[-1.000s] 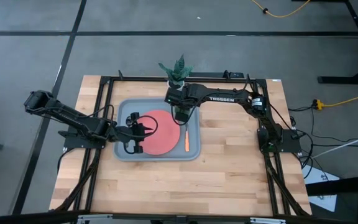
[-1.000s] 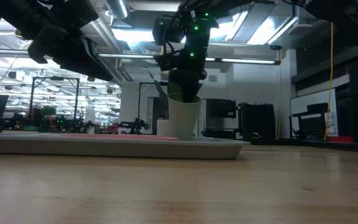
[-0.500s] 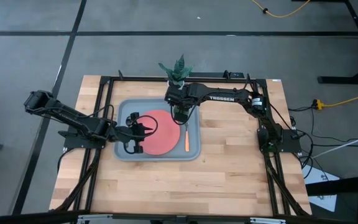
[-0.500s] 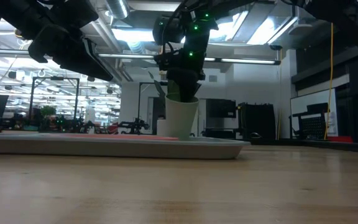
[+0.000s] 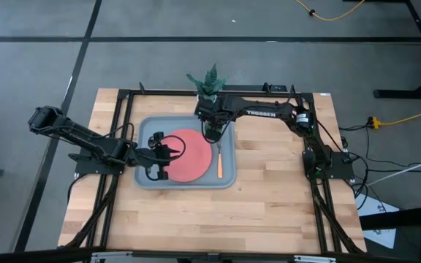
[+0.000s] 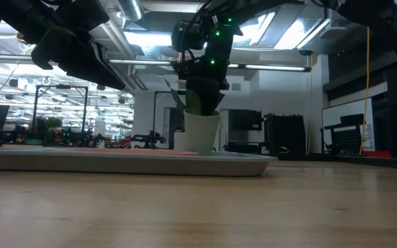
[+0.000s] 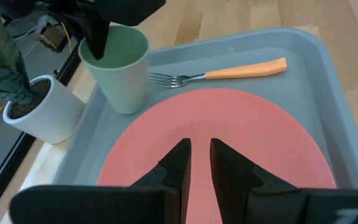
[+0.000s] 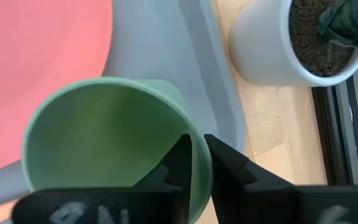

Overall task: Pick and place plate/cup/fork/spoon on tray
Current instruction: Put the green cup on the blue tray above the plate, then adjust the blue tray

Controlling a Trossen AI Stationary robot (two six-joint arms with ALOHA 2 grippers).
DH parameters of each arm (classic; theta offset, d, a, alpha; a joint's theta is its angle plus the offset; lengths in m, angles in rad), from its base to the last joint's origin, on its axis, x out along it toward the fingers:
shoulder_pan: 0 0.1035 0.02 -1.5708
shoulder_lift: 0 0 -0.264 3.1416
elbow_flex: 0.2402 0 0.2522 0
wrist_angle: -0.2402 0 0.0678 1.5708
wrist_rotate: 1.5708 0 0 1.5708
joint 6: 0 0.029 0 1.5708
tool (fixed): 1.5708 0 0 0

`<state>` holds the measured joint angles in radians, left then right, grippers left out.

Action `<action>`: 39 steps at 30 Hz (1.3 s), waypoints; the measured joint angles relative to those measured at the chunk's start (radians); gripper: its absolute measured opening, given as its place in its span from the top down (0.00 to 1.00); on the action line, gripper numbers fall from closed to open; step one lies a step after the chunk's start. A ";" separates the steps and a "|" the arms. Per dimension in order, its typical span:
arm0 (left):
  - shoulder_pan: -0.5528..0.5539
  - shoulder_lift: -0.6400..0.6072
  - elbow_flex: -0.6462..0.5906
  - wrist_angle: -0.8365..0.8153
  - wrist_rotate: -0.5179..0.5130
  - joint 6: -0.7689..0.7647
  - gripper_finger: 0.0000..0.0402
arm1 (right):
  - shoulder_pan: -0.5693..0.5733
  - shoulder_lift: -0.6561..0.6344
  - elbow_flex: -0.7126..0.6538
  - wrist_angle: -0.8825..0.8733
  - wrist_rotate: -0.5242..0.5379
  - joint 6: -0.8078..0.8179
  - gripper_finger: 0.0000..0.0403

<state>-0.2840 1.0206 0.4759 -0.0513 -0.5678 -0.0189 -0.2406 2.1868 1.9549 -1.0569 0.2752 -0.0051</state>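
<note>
The light blue-grey tray [image 5: 146, 175] lies mid-table. The coral-red plate [image 5: 190, 157] lies flat in it, and the orange-handled fork [image 5: 218, 164] lies on the tray floor by the right rim. My right gripper [image 5: 210, 131] is opening on the mint-green cup [image 7: 122, 68] at the tray's far right corner. My left gripper [image 5: 172, 150] hovers over the plate's left part, its fingers [image 7: 180, 163] close together and empty. The dark spoon is out of view. My right gripper is letting go of the cup's rim [image 8: 194, 144], one finger inside the cup and one outside. The fingers come from above, pointing down. The cup stands nearly upright, and its base [image 7: 128, 107] seems to rest on the tray floor beside the plate.
A white pot with a green plant [image 5: 208, 89] stands just beyond the tray's far rim, close to the cup and my right gripper. Bare wooden table [image 5: 269, 197] lies to the right of the tray and in front of it.
My right gripper has gone a little toward the table's far edge and slightly down with the cup. The cup now stands more upright than before.
</note>
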 joint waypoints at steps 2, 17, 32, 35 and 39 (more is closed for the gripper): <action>0.000 0.000 0.000 0.000 0.000 0.000 0.87 | -0.007 0.000 0.000 0.000 0.001 0.000 0.87; 0.000 0.000 0.000 0.000 0.000 0.000 0.87 | -0.012 -0.002 0.000 -0.009 0.059 -0.005 0.82; 0.000 0.000 0.000 0.000 0.000 0.000 0.87 | -0.009 -0.005 0.181 -0.215 0.072 0.027 0.82; 0.000 0.000 0.000 0.000 -0.018 0.000 0.87 | 0.002 -0.005 0.250 -0.370 0.063 0.114 0.82; 0.000 0.000 0.000 -0.008 -0.042 -0.061 0.87 | 0.038 -0.008 0.328 -0.523 0.009 0.233 0.82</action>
<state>-0.2836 1.0206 0.4759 -0.0592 -0.6101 -0.0802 -0.2029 2.1793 2.2826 -1.5799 0.2842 0.2281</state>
